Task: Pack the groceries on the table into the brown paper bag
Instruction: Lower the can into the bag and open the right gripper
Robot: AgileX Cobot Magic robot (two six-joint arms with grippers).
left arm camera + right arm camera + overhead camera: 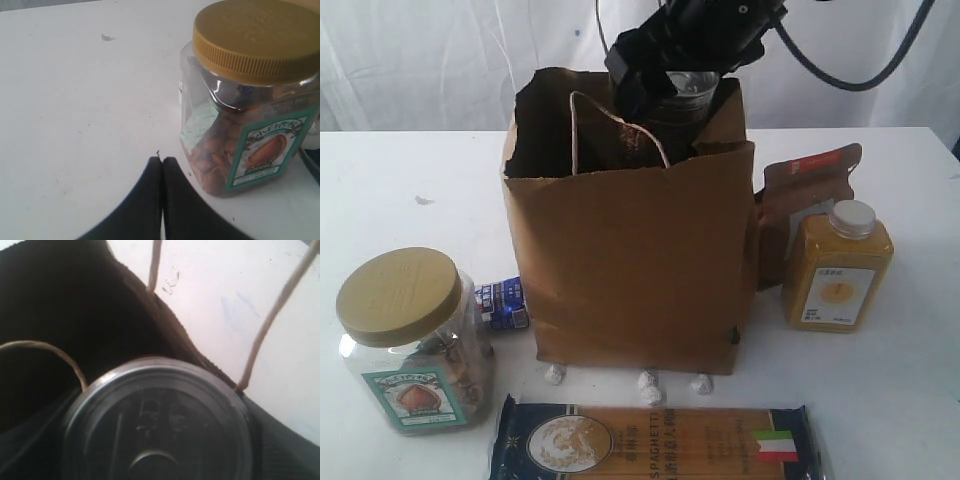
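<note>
Glossy flat spaghetti pkt (655, 445) fronts creased kraft bag (630, 270), round dark jar (688, 92).

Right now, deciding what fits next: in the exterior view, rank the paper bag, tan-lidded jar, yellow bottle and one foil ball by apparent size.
1. brown paper bag
2. tan-lidded jar
3. yellow bottle (jar nearer the camera; pair unsure)
4. foil ball

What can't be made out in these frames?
1. Contents of bag: exterior view, interior in shadow behind its front wall.
2. Body of dark jar: exterior view, hidden by arm and bag rim; right wrist view shows only its blurred lid.
3. Most of carton: exterior view, behind bag and tan-lidded jar.
4. Part of pouch: exterior view, behind bottle.
5. Near side of spaghetti: exterior view, cut by bottom edge.
</note>
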